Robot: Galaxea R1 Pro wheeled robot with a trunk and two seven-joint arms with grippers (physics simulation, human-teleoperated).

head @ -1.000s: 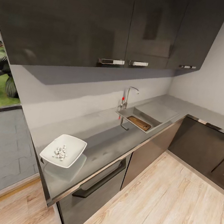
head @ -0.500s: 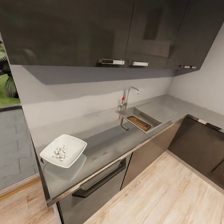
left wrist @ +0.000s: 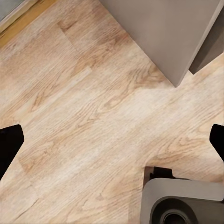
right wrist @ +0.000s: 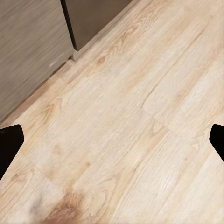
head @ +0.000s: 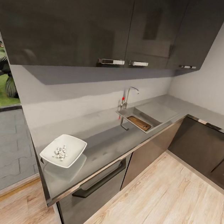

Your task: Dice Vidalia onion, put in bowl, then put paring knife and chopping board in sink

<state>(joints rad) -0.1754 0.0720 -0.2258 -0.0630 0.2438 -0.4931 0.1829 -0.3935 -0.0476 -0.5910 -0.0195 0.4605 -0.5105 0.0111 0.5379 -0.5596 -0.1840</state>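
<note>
On the grey countertop (head: pixel 107 140) a white square bowl (head: pixel 63 150) holds a little heap of diced Vidalia onion (head: pixel 60 152). Farther along, the steel sink (head: pixel 145 116) with its chrome tap (head: pixel 128 95) has the brown chopping board (head: pixel 139 123) lying in the basin. The paring knife is too small to make out. My left gripper (left wrist: pixel 112 140) hangs open over wooden floor, its dark fingertips (left wrist: pixel 9 144) at the frame edges. My right gripper (right wrist: pixel 112 142) is likewise open above bare floor, nothing between its fingers.
Dark wall cabinets (head: pixel 104 21) hang over the worktop, dark base cabinets and an oven front (head: pixel 93 188) below it. Light wood floor (head: pixel 169 206) stretches ahead. The counter turns a corner at the right. Part of my base (left wrist: pixel 182 203) shows under the left gripper.
</note>
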